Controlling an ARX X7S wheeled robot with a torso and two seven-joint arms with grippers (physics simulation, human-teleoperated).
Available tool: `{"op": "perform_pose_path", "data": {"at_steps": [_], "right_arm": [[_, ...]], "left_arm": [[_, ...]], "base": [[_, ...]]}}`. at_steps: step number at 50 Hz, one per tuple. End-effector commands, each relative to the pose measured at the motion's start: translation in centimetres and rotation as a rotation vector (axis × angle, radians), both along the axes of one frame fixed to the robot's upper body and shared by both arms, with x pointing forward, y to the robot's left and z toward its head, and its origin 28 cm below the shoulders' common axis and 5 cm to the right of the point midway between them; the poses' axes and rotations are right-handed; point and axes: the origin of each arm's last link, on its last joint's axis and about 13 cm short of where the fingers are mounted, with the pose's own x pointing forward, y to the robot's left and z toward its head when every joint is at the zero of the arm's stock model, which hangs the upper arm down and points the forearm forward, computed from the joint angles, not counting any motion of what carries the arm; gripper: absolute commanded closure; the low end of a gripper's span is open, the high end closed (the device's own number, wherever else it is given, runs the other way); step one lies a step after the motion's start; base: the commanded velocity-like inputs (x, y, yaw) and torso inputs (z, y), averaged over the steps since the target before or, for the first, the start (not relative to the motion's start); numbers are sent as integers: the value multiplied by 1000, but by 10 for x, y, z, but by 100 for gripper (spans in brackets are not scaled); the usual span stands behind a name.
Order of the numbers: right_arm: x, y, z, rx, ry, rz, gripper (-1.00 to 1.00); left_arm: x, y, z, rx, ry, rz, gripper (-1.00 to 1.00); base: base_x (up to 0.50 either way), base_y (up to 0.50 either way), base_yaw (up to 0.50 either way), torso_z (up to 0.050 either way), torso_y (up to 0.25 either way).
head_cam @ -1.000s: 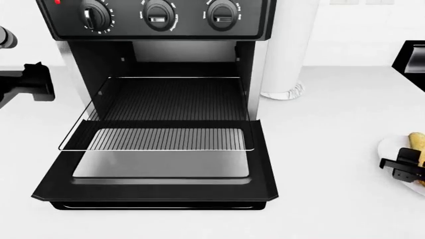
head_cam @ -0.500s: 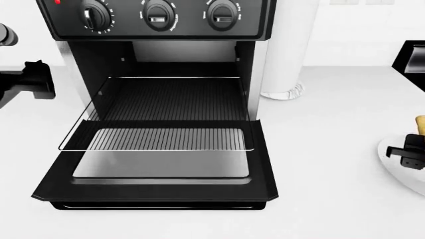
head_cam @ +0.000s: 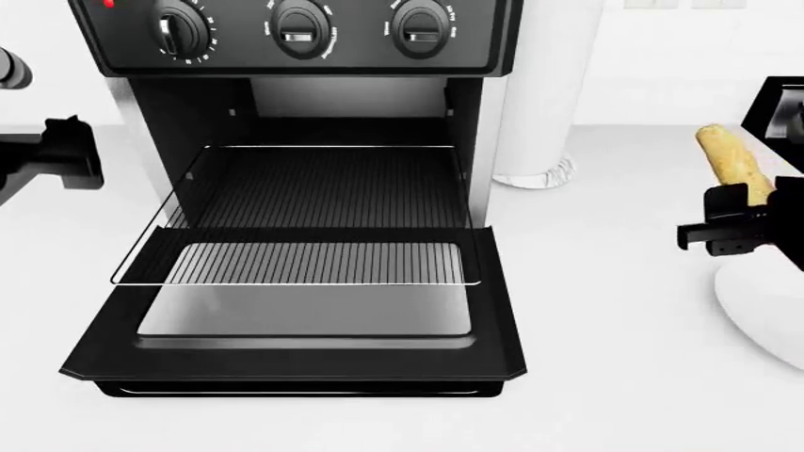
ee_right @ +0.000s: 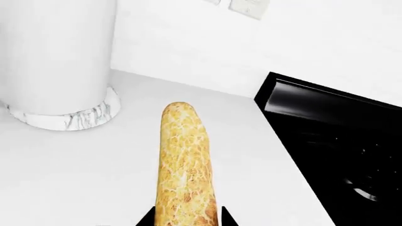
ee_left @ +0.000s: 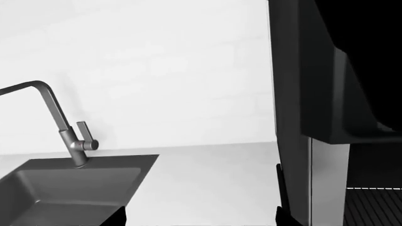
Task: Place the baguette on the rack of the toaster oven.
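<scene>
Baguette (head_cam: 731,162) sits at right edge of head view, clamped near its lower end in right gripper (head_cam: 741,218). Looks light, rigid, crumbly; mid-length grip is steadier. Left gripper (head_cam: 56,155): finger state unclear.

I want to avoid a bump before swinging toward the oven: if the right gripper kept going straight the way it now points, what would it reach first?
Probably nothing soon: the right gripper points the baguette over bare counter toward the back wall, between the white canister and black cooktop. Depth is unclear.
</scene>
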Motion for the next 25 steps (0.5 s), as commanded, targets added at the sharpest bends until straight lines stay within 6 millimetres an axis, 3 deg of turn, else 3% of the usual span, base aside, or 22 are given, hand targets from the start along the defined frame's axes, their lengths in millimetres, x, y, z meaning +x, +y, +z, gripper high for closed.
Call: {"op": "perform_pose_path", "data": {"at_steps": [1,13,25], "right_arm": [[-15,9,10,-70,10,237,100],[-50,23,9,-83,31,356,100],[-50,56,35,8,2,487,100]], "left_arm": [[0,1,-4,-19,5,-8,-100],[0,1,-7,-23,5,-15,-100],[-2,0,-6,-31,-6,-19,-100]], "base": [[0,0,0,0,0],[0,0,0,0,0],[0,0,0,0,0]]}}
